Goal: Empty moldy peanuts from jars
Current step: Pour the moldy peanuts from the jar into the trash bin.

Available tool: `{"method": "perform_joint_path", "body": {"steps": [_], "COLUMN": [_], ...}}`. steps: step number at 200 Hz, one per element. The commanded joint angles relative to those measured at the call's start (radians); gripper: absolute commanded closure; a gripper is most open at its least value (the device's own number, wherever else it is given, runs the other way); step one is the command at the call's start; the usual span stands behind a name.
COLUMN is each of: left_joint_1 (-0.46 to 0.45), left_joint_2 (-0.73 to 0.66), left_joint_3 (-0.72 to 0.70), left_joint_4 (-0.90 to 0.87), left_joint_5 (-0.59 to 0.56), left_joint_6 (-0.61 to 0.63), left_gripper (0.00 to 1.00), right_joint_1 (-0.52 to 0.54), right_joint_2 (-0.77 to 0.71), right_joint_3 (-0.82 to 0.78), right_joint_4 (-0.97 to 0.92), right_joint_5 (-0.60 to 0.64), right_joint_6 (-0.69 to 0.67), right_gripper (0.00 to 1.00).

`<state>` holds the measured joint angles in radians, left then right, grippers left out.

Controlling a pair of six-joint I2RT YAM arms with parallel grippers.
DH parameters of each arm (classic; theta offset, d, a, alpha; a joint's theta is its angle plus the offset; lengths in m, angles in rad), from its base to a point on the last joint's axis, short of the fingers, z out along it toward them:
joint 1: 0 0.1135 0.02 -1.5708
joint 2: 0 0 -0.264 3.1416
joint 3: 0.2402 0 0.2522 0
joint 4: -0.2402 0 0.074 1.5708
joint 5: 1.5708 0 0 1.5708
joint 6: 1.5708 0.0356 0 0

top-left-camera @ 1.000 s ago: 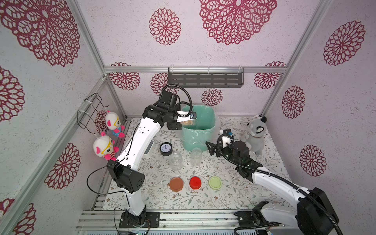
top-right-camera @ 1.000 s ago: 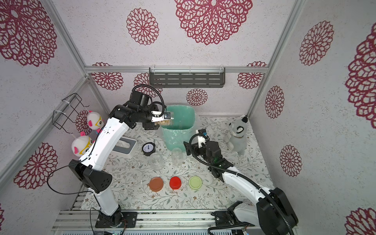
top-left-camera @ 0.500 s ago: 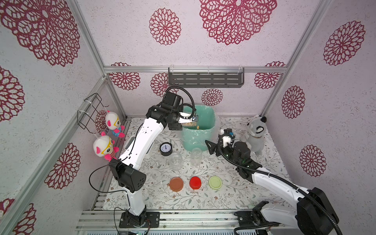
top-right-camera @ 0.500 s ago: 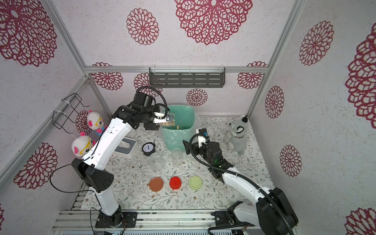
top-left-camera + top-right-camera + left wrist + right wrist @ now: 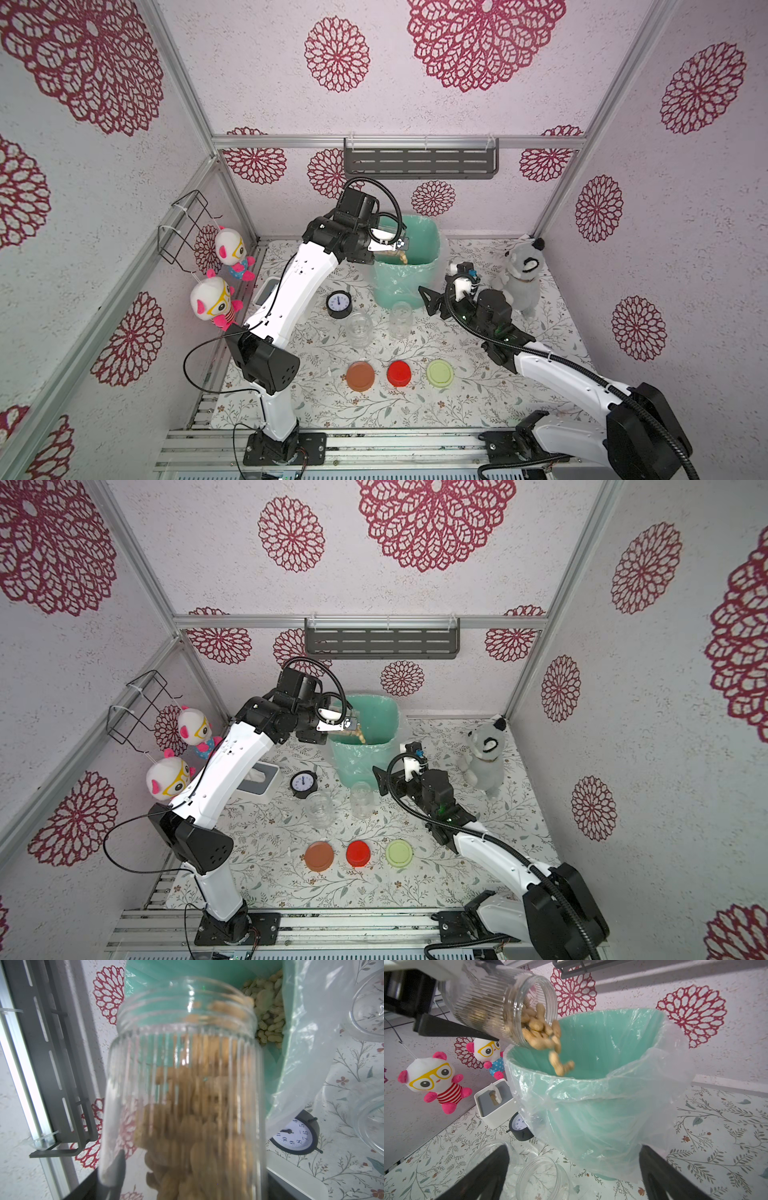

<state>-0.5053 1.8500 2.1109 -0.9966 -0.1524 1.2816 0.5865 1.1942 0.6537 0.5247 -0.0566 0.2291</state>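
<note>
My left gripper (image 5: 388,245) is shut on a ribbed clear jar (image 5: 500,1001), tipped mouth-down over the teal bin (image 5: 591,1115). Peanuts (image 5: 546,1032) spill from its mouth into the bin, and more peanuts (image 5: 268,1012) lie at the bin's bottom. The held jar (image 5: 182,1084) is still roughly half full. Two empty jars (image 5: 359,328) (image 5: 400,319) stand upright in front of the bin. Brown-orange (image 5: 360,375), red (image 5: 399,372) and yellow-green (image 5: 440,372) lids lie in a row nearer the front. My right gripper (image 5: 574,1167) is open beside the bin's front right, holding nothing.
A small black clock (image 5: 339,304) and a white tissue box (image 5: 266,291) sit left of the bin. A grey plush dog (image 5: 521,274) stands at the right. Two plush dolls (image 5: 212,301) hang on the left wall, and a dark shelf (image 5: 419,162) is on the back wall.
The left arm tipped the jar a little more over the bin, and peanuts now fall out. The right arm stayed almost still.
</note>
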Motion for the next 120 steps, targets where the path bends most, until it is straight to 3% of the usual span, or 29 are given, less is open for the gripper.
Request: {"method": "perform_joint_path", "body": {"steps": [1, 76, 120], "left_joint_1": [-0.010, -0.022, -0.044], "left_joint_2": [-0.011, -0.014, -0.010], "left_joint_3": [-0.001, -0.030, -0.121], "left_joint_4": [0.104, 0.134, 0.202], "left_joint_5": [-0.027, -0.061, -0.246], "left_joint_6": [0.042, 0.096, 0.225], "left_gripper": [1.00, 1.00, 1.00], "right_joint_1": [0.007, 0.009, 0.009], "right_joint_2": [-0.019, -0.015, -0.020], "right_joint_3": [-0.006, -0.008, -0.011], "right_joint_4": [0.046, 0.047, 0.052], "right_joint_5": [-0.011, -0.009, -0.008], "right_joint_6": [-0.011, -0.012, -0.012], "right_gripper": [0.01, 0.01, 0.01]}}
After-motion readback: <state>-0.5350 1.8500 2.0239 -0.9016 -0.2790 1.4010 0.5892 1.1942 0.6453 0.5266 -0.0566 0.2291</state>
